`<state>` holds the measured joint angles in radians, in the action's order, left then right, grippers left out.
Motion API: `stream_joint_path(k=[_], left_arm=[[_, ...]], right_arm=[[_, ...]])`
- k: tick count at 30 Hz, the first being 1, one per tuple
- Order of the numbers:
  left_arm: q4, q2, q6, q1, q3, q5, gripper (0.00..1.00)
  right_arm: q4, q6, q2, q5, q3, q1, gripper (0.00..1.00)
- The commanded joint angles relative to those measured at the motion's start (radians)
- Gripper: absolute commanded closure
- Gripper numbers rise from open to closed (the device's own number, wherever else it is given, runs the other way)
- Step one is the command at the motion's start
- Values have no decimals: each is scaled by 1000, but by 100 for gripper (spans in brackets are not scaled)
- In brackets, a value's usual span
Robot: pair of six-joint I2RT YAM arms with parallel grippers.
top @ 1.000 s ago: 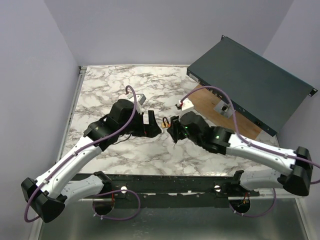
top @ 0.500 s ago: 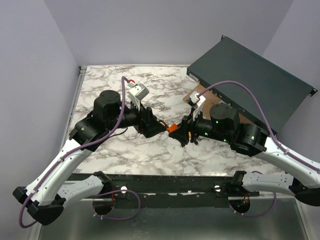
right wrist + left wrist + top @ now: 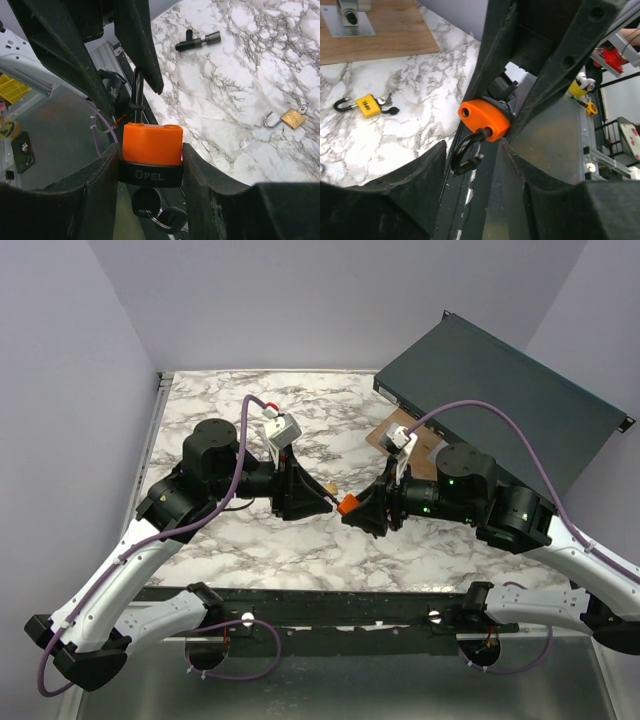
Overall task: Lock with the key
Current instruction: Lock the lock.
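Observation:
My right gripper point(image 3: 150, 150) is shut on an orange padlock point(image 3: 152, 142) with a black "OPEL" band and holds it above the marble table. The key point(image 3: 146, 200) sits in the lock's underside, and a second key hangs from its ring. The black shackle point(image 3: 465, 155) stands open and points towards my left gripper point(image 3: 475, 152). Those jaws stand apart on either side of the shackle, with a gap still showing. In the top view the two grippers meet at mid table, left gripper point(image 3: 318, 502) facing right gripper point(image 3: 362, 510), with the padlock point(image 3: 347, 505) between them.
A small yellow padlock with keys point(image 3: 367, 106) lies on the marble. A brass padlock with an open shackle point(image 3: 290, 118) and a black bolt-like part point(image 3: 197, 40) lie there too. A wooden board point(image 3: 380, 32) carries a metal fitting point(image 3: 350, 15). Behind it leans a dark rack box point(image 3: 500, 405).
Both arms rose higher above the table and the right one lifted the orange padlock. The left gripper moved in around the shackle and its jaws narrowed.

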<state>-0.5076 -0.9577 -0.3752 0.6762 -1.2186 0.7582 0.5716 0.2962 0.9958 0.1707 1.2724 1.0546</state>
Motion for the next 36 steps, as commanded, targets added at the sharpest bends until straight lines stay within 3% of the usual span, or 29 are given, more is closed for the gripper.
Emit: stream_joint_path(k=[1, 10, 13, 15, 17, 19, 22, 24, 26, 29, 36], left_arm=[[38, 8, -5, -4, -20, 93, 59], [24, 12, 14, -3, -13, 116, 72], [26, 11, 15, -3, -16, 121, 83], [24, 11, 13, -4, -19, 119, 96], [25, 12, 9, -4, -20, 115, 100], [40, 17, -8, -4, -21, 105, 100], [93, 35, -72, -4, -29, 74, 100], [138, 47, -129, -3, -36, 42, 100], [181, 57, -192, -2, -44, 5, 100], [212, 64, -266, -3, -70, -48, 100], [271, 88, -373, -3, -115, -167, 100]], right_arm=[[-7, -8, -2, 31, 36, 7, 92], [8, -13, 10, 27, 63, 5, 92], [13, -16, 15, 24, 61, 6, 92], [13, -16, 14, 30, 62, 5, 92], [14, -17, 14, 30, 64, 5, 91], [15, -20, 14, 20, 67, 6, 77], [-14, -26, 2, -4, 57, 6, 42], [-54, -31, -6, -18, 49, 6, 25], [-104, -40, -13, -30, 44, 7, 14], [-192, -57, -26, -58, 35, 6, 7], [-340, -77, -3, 31, 57, 6, 12]])
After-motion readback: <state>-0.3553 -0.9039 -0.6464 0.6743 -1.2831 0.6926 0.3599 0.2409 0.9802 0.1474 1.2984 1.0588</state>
